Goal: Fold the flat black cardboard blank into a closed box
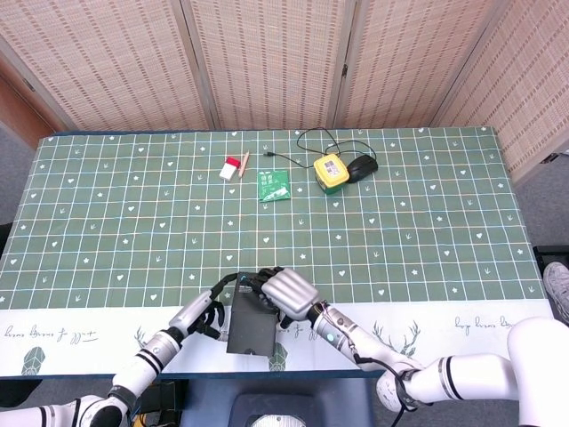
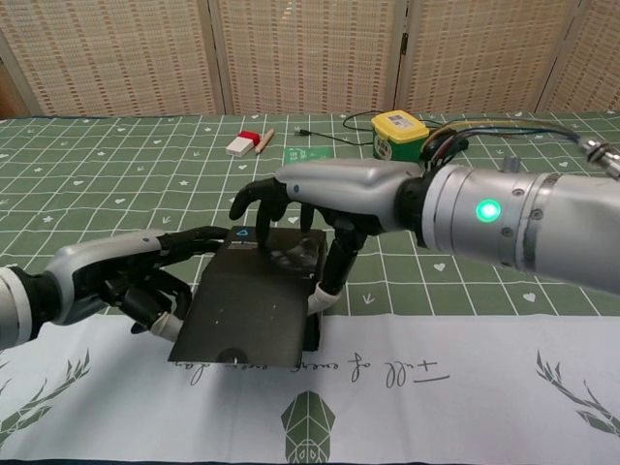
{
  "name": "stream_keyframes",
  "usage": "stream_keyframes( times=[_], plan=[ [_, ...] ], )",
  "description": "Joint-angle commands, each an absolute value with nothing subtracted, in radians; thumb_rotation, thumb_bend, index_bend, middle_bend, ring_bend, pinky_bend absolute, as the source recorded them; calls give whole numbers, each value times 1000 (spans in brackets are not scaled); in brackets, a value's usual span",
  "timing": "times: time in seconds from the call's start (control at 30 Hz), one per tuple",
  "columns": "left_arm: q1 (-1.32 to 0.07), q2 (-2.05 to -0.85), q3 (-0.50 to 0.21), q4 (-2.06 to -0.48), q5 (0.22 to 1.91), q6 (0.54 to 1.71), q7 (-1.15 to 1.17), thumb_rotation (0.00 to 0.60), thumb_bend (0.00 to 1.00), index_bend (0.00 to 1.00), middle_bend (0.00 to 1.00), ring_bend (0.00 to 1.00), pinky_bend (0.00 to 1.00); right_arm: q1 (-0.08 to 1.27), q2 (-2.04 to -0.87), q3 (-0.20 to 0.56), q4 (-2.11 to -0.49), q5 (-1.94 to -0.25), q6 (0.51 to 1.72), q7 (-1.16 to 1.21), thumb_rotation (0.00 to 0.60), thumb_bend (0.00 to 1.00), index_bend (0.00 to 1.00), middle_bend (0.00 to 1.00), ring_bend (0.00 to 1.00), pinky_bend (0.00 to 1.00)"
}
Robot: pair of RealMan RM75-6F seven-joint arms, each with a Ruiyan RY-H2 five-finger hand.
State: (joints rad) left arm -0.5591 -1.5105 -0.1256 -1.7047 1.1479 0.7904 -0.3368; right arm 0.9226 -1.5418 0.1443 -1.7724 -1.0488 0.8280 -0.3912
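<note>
Near table's front edge: right hand (image 2: 320, 189) pressing black box (image 2: 254, 310) top with curled fingers; left hand (image 2: 145, 276) bracing side, fingers apart, steadying closure.

Your black box (image 1: 251, 326) sits at the table's (image 1: 107, 205) near edge, on the white strip. Your left hand (image 1: 199, 313) touches its left side, fingers spread; your right hand (image 1: 283, 292) rests over its far right corner, fingers curled onto the top. Near the far edge lie a red-and-white block (image 1: 234, 167), a green packet (image 1: 274, 185), a yellow tub (image 1: 330, 171) and a mouse (image 1: 361, 165) with its cable (image 1: 313, 142).
</note>
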Motion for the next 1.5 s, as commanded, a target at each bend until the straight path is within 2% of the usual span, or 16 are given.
stream_keyframes(
  times=[0.03, 0.63, 0.77, 1.03, 1.3, 1.43, 1.5],
  plan=[
    [-562, -1525, -123, -1696, 1135, 801, -314, 600, 19, 0, 40, 610, 803, 933, -1505, 161, -1802, -1018, 792, -351, 600, 27, 154, 284, 223, 286],
    [-561, -1517, -128, -1698, 1112, 836, -252, 600, 20, 0, 40, 610, 803, 970, -1353, 163, -1838, -1031, 650, -214, 600, 29, 175, 257, 226, 286],
    [-560, -1514, -127, -1703, 1103, 833, -249, 600, 20, 0, 40, 611, 804, 965, -1335, 170, -1851, -1034, 644, -166, 600, 2, 176, 250, 227, 286],
    [-561, -1519, -128, -1721, 1094, 844, -228, 600, 19, 0, 40, 612, 803, 953, -1433, 158, -1856, -1005, 773, -217, 600, 0, 177, 297, 229, 286],
    [-551, -1506, -136, -1723, 1092, 881, -205, 600, 20, 0, 40, 624, 803, 954, -1577, 103, -1840, -974, 995, -489, 600, 0, 219, 328, 249, 287],
    [-546, -1495, -136, -1703, 1099, 903, -185, 600, 20, 0, 40, 669, 803, 943, -1631, 76, -1820, -979, 1053, -576, 600, 0, 231, 330, 251, 286],
    [-542, -1487, -140, -1696, 1099, 912, -183, 600, 20, 0, 40, 646, 803, 938, -1650, 69, -1807, -981, 1065, -596, 600, 0, 238, 330, 252, 287]
  ],
)
